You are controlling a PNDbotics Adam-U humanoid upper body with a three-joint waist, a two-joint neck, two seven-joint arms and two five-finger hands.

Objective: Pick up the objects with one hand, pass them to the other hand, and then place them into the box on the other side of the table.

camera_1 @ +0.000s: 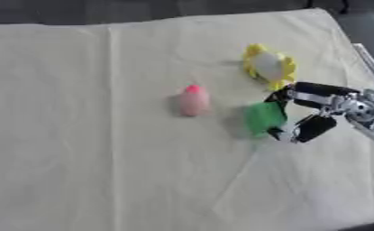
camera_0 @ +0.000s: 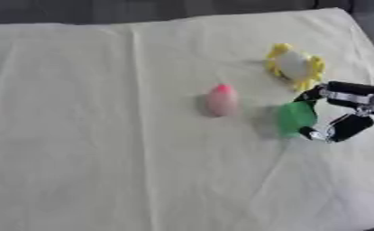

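Only the right hand (camera_1: pixel 306 113) shows, reaching in from the right edge with its arm cut off there; the left hand appears in neither view; no box can be seen either. Fingers and thumb curl round a green object (camera_1: pixel 264 118), pinching it from its right side, though whether it rests on the cloth or is lifted just off it is hard to tell; its exact form is blurred. Just behind the hand lies a yellow, petal-edged object with a white middle (camera_0: pixel 294 66); left of the green one, apart from it, a pink rounded object (camera_0: pixel 221 99) sits with a redder tip. All lie on a pale yellow cloth (camera_0: pixel 103 158), creased in long folds, covering the table; beyond its far edge the background is dark grey.
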